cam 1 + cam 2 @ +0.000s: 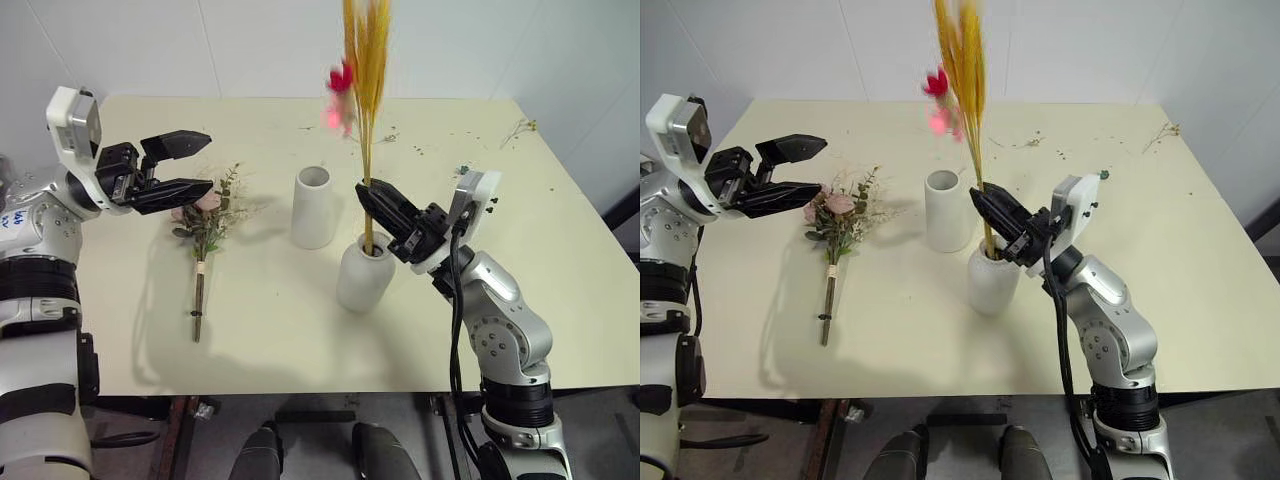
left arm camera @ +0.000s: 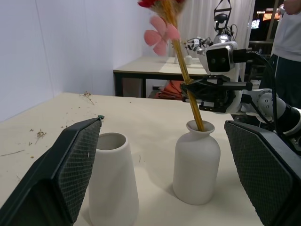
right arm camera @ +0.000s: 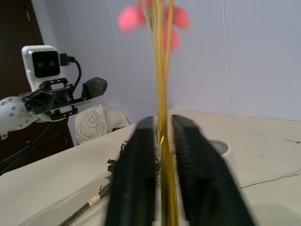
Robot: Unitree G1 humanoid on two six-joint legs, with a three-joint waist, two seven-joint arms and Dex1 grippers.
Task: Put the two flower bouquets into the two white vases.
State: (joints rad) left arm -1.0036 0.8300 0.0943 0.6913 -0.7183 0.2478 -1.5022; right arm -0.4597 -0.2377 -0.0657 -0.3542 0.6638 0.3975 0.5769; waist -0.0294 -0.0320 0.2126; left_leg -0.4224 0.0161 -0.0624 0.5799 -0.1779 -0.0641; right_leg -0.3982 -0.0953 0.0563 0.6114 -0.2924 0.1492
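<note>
Right fingers (image 1: 372, 196) sit slightly parted around the wheat bundle (image 1: 366, 70), whose stems stand in the shorter vase (image 1: 362, 272). Left fingers (image 1: 190, 165) hang wide open and empty above the rose bouquet (image 1: 205, 225) lying on the table (image 1: 280, 340) beside the taller vase (image 1: 314, 207).

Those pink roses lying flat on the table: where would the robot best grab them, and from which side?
Probably on the bare brown stem, just below the leaves, coming straight down from above. The rose bouquet lies flat on the table with its blossoms toward the far edge and its stem pointing toward the robot. The stem is thin and firm; the blossoms would crush. The open left tool hovers nearest.
</note>
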